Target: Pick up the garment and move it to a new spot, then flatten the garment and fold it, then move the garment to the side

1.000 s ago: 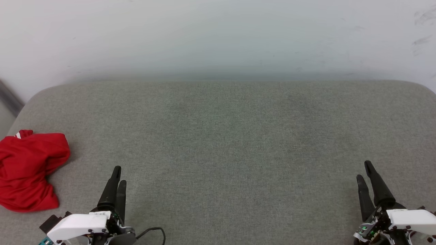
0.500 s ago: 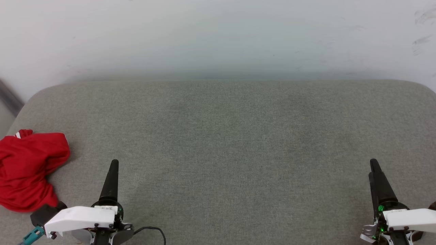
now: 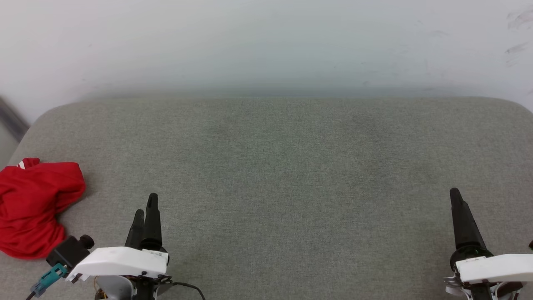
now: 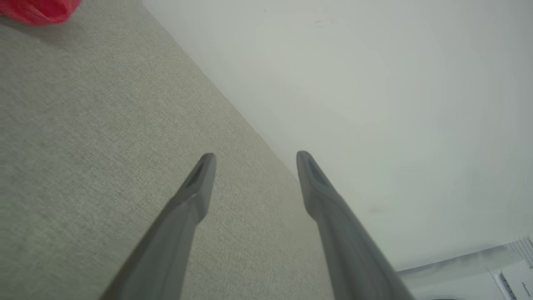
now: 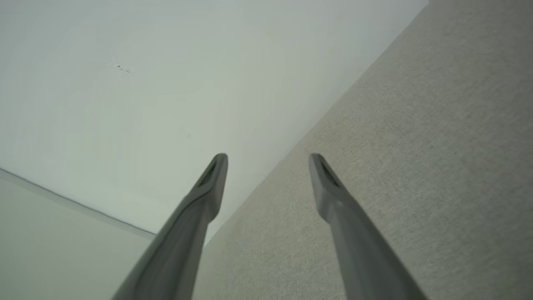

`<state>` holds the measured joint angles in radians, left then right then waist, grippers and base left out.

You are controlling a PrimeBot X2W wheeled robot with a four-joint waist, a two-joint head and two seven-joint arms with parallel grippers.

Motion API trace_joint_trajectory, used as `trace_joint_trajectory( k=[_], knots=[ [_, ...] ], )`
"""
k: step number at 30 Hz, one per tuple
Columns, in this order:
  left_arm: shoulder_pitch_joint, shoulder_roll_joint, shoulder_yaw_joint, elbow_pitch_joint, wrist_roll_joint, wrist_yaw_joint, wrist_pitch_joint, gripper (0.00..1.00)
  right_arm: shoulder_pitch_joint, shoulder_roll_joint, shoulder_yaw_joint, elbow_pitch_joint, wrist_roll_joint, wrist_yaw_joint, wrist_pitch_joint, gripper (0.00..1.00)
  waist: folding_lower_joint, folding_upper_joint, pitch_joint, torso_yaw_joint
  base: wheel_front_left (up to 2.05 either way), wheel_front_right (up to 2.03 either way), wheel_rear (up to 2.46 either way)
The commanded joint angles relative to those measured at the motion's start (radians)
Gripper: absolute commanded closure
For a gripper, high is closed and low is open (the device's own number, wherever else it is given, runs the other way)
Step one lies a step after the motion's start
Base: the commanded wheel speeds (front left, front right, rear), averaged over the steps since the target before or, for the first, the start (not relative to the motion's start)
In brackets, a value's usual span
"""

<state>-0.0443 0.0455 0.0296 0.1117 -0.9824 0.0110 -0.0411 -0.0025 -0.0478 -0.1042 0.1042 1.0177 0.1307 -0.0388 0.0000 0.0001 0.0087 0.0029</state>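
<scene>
Near the garment [image 3: 35, 208], the left end effector [image 3: 146, 203] has shifted rightward.

A desk [image 3: 291, 175] covered in grey woven fabric, its far corners rounded, stands against a pale wall [image 3: 266, 41]. Faint dark scuff marks [image 3: 516, 52] show on the wall at upper right. A dark slanted strip [image 3: 9, 118] runs beside the desk's far left corner. The left wrist view has a white ribbed object [image 4: 516, 266] at its lower right, too blurred to identify
</scene>
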Motion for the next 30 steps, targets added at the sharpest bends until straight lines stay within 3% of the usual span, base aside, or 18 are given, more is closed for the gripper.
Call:
trace_joint_trajectory(
  k=[1, 14, 30],
  knots=[
    [-0.002, 0.003, -0.010, -0.022, 0.048, 0.010, -0.011, 0.00, -0.001, -0.004, 0.003, -0.026, -0.039, 0.000, -0.012, 0.00, 0.0000, -0.0001, 0.000, 0.000, 0.00, 0.00, 0.00],
    [0.008, 0.027, -0.075, -0.024, 0.281, 0.062, -0.055, 0.00, 0.030, -0.004, 0.026, -0.057, -0.328, 0.000, -0.055, 0.00, 0.0000, -0.0001, 0.006, 0.003, 0.00, 0.00, 0.00],
    [0.022, 0.063, -0.154, -0.041, 0.456, 0.122, -0.098, 0.00, 0.060, -0.004, 0.039, -0.072, -0.553, 0.000, -0.099, 0.00, 0.0000, -0.0001, 0.004, 0.005, 0.00, 0.00, 0.00]
  ],
)
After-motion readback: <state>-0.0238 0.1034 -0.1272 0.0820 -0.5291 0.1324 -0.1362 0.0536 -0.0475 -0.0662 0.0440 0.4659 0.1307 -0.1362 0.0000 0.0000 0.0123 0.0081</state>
